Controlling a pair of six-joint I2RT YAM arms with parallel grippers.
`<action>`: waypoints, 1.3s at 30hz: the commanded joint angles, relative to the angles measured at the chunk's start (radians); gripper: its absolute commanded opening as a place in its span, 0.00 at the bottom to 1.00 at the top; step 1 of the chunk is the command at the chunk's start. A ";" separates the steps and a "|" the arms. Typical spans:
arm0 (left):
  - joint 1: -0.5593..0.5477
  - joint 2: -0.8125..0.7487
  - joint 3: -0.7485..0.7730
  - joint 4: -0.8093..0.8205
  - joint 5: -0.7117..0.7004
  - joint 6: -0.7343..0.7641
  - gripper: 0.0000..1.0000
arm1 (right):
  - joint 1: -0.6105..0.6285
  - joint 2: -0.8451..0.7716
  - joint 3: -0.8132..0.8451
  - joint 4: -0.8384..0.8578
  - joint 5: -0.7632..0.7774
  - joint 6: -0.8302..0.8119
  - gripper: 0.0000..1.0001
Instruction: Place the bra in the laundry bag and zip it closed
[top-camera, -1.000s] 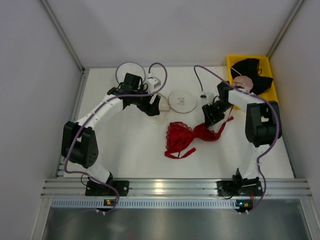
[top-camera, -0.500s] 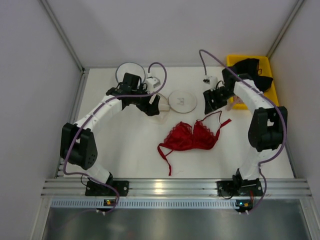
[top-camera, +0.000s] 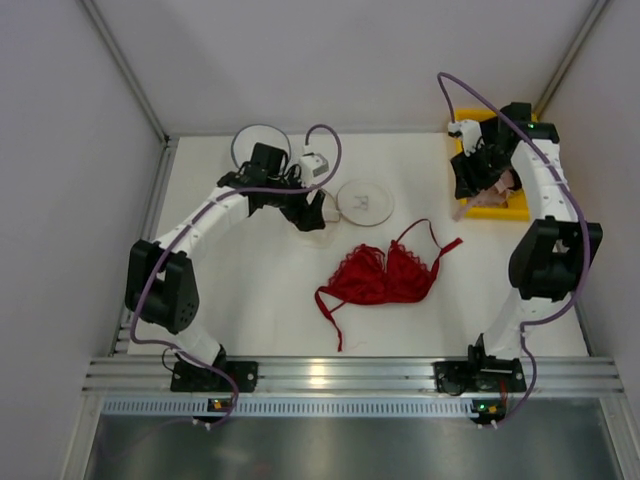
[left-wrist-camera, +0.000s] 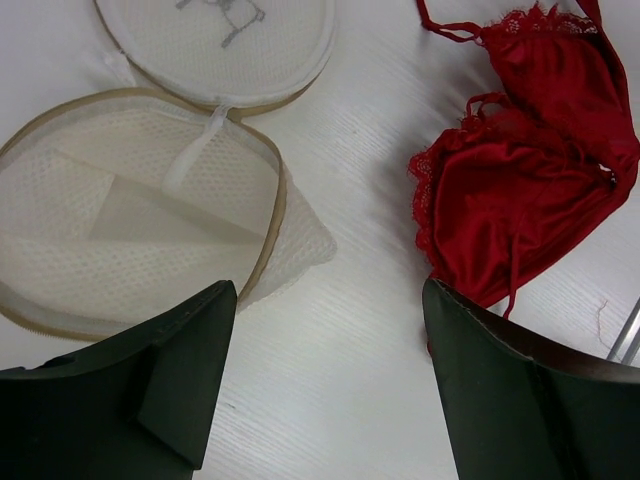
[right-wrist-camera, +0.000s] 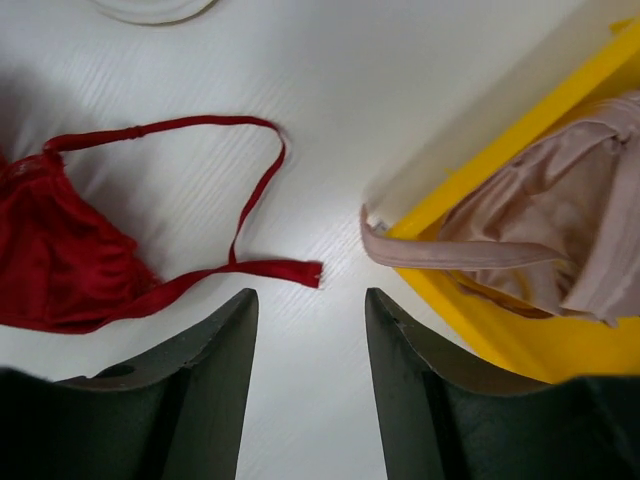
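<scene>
Red bra (top-camera: 385, 277) is lying spread out mid-tabletop (top-camera: 250, 300), nothing holding it. The laundry bag (top-camera: 365, 201) sits just past it on the far side, not touching. Left gripper (left-wrist-camera: 330, 390) is spread wide and empty over a tan-rimmed mesh bag (left-wrist-camera: 130, 210). Right gripper (right-wrist-camera: 310, 390) is partly closed and empty too, by the yellow bin (right-wrist-camera: 490, 325).

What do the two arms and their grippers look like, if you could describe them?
Both the left arm and right arm have white links joined by chunky black joints, with a purple cable looping along each. Their bases are black, bolted to a silver rail. The left gripper and right gripper each carry two broad, matte black fingers.
</scene>
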 joint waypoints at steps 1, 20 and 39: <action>-0.037 -0.024 -0.042 0.014 0.070 0.114 0.80 | 0.029 -0.046 -0.051 -0.081 -0.157 -0.030 0.47; -0.460 -0.147 -0.422 -0.035 -0.018 0.572 0.64 | 0.089 -0.258 -0.399 0.049 -0.153 0.157 0.46; -0.531 -0.058 -0.455 0.012 -0.039 0.534 0.00 | 0.116 -0.163 -0.421 0.159 -0.150 0.214 0.53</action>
